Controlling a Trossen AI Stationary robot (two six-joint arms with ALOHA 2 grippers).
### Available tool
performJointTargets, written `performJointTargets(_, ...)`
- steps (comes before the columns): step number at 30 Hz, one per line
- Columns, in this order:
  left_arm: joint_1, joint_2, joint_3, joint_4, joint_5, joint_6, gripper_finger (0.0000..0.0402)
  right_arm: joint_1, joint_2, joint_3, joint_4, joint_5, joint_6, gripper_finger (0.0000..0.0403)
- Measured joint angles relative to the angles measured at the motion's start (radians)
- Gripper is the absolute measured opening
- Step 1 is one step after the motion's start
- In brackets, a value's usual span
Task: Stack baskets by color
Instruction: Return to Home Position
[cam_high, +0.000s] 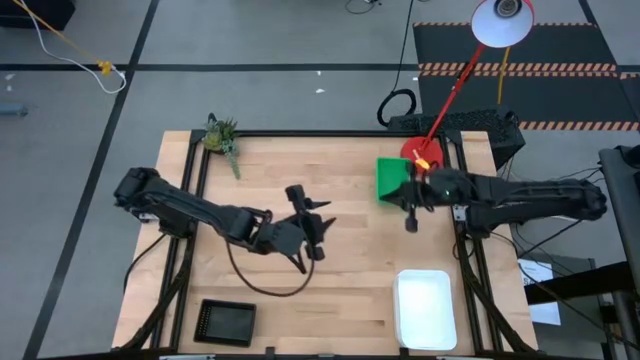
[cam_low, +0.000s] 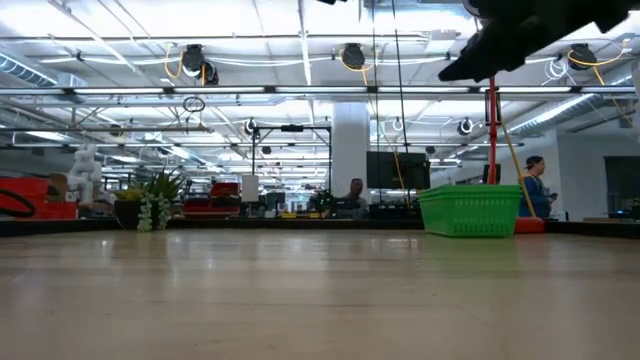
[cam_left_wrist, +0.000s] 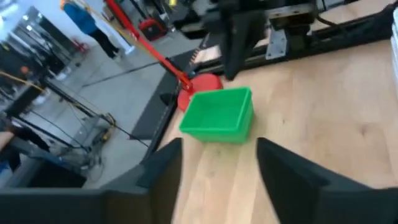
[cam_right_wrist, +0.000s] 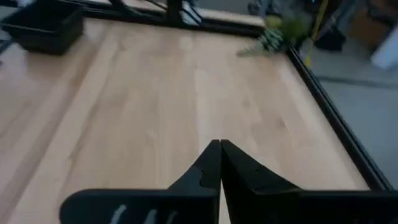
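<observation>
A green basket (cam_high: 393, 178) stands on the table at the far right, next to the lamp's red base; it also shows in the low view (cam_low: 470, 210) and the left wrist view (cam_left_wrist: 217, 115). A white basket (cam_high: 425, 308) sits at the near right and a black basket (cam_high: 226, 321) at the near left, the black basket (cam_right_wrist: 43, 28) also showing in the right wrist view. My left gripper (cam_high: 322, 215) hovers over the table's middle, open (cam_left_wrist: 217, 146), with nothing between its fingers. My right gripper (cam_high: 410, 215) hangs shut (cam_right_wrist: 219, 155) just near of the green basket.
A small potted plant (cam_high: 222, 135) stands at the far left corner. A red desk lamp's base (cam_high: 420, 152) sits at the far right, behind the green basket. A dark cable (cam_high: 265, 285) hangs in a loop from my left arm. Bare wood lies between the baskets.
</observation>
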Motion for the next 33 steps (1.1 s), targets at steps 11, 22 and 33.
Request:
performJointTargets(11,-0.013,-0.205,-0.390,0.280,0.064,-0.052,0.0054,0.255,-0.152,-0.245,0.224,0.053,0.026,0.0000)
performJointTargets(22,0.004,-0.463,-0.820,0.609,0.166,-0.049,0.0016,0.252,-0.281,-0.446,0.443,0.054,-0.059,0.0000)
performJointTargets(33,0.126,-0.718,-1.131,0.816,0.407,-0.052,0.0007,0.194,-0.379,-0.529,0.433,0.048,-0.054,0.0000)
